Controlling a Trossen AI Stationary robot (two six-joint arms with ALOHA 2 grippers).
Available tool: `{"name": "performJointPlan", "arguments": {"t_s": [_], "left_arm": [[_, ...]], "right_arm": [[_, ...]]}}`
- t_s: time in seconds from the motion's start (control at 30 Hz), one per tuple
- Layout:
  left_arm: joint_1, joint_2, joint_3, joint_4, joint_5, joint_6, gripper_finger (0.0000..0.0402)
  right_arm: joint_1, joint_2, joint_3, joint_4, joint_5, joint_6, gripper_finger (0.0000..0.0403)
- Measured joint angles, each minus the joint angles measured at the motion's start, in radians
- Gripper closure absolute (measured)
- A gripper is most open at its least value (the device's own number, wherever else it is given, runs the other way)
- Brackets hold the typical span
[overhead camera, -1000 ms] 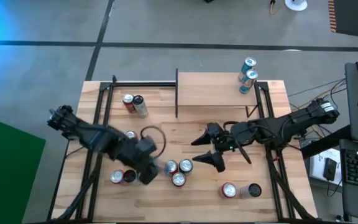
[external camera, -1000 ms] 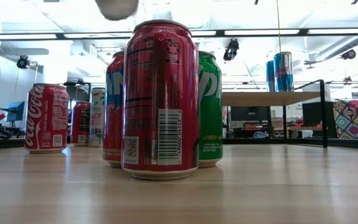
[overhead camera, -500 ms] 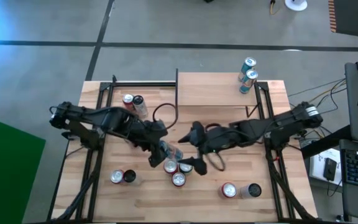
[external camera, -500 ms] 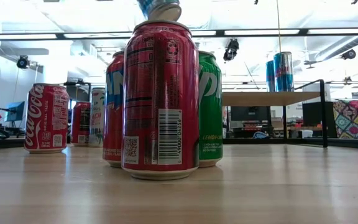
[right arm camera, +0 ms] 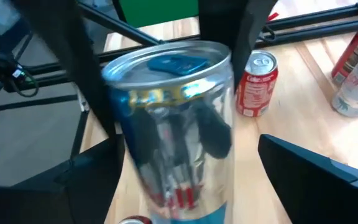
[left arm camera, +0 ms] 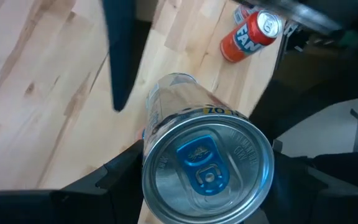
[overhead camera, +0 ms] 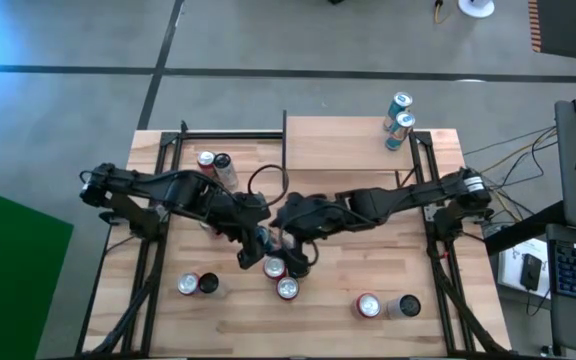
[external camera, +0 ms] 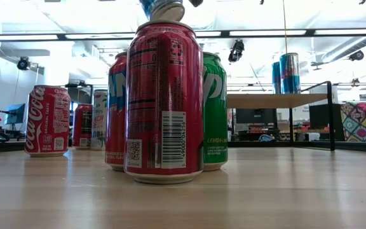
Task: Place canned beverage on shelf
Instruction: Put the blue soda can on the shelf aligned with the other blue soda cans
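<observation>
Canned beverage (right arm camera: pixel 173 118) update: it's a slim silver and blue one, hanging in the air above the middle of the table (overhead camera: pixel 328 320), not on the shelf (overhead camera: pixel 343 140) at the upper middle of the high view yet.

What's changed: a second ago the two arms were well apart, the left one down at lower left of centre. Now they meet mid-frame. The left end effector (overhead camera: pixel 251 237) is clamped on the can, and the right end effector (overhead camera: pixel 293 240) has slid in with its fingers spread wide on either side of it, not gripping. Looks to me like a handover being set up, since the shelf is on the right arm's side. Two blue cans (overhead camera: pixel 399 120) already stand up there.

Readable stuff, low view:
- the front red can (external camera: pixel 164 102) says ZERO at the top and has a barcode
- a Coca-Cola can (external camera: pixel 46 121) sits at left
- a green can (external camera: pixel 216 108) shows "pr" and a lemon line

Left wrist view has an orange can (left arm camera: pixel 250 34) reading "FAN". Can't read the print on the held can.
</observation>
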Motion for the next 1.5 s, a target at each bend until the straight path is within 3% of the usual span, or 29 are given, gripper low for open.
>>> {"name": "performJointPlan", "arguments": {"t_s": [0.43,0.53,0.67,0.8,0.93,1.1,1.23,1.5], "left_arm": [[0.019,-0.010,0.000,-0.013,0.014,0.064,0.0158],[0.034,-0.018,0.000,-0.009,0.010,0.085,0.0142],[0.056,-0.056,0.000,0.008,-0.020,0.109,0.0116],[0.059,-0.103,0.021,0.002,-0.172,0.121,0.0104],[0.061,-0.144,0.037,0.015,-0.287,0.160,0.0106],[0.060,-0.170,0.029,0.016,-0.342,0.179,0.0114],[0.061,-0.167,0.024,0.017,-0.388,0.176,0.0121],[0.070,-0.130,0.023,0.021,-0.396,0.190,0.0123]], "right_arm": [[-0.019,-0.003,-0.006,-0.008,-0.001,0.006,0.0170],[-0.029,-0.015,-0.007,-0.010,0.003,0.016,0.0180],[-0.030,-0.069,-0.032,0.021,0.105,0.004,0.0177],[-0.058,-0.184,-0.103,0.049,0.216,-0.023,0.0177],[-0.078,-0.323,-0.257,0.092,0.304,-0.015,0.0177],[-0.076,-0.546,-0.520,0.238,0.371,0.030,0.0177],[-0.077,-0.718,-0.690,0.253,0.501,0.057,0.0177],[-0.083,-0.988,-0.888,0.243,0.692,0.031,0.0177]]}}
